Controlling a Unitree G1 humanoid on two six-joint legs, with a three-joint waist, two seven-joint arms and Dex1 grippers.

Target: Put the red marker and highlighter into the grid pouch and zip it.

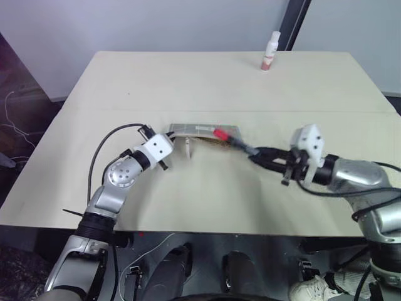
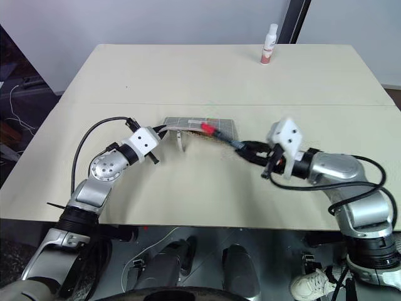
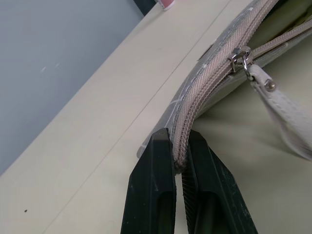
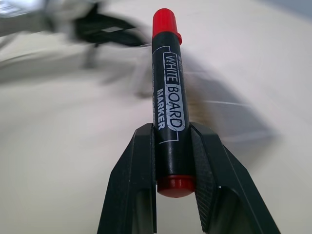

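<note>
The grid pouch point(image 1: 203, 131) sits near the centre of the frame, grey with thin white lines, its beige zip partly open and the pull tab point(image 3: 282, 109) hanging loose. The red marker point(image 4: 168, 97), black-banded and printed "WHITE BOARD MARKER", points its red cap at the pouch's right end.

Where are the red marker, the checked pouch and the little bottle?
red marker point(image 4: 168, 97), right wrist view, black middle band.
grid pouch point(image 1: 200, 130), left eye view, upper fabric face.
small bottle point(image 1: 270, 55), left eye view, white body.
</note>
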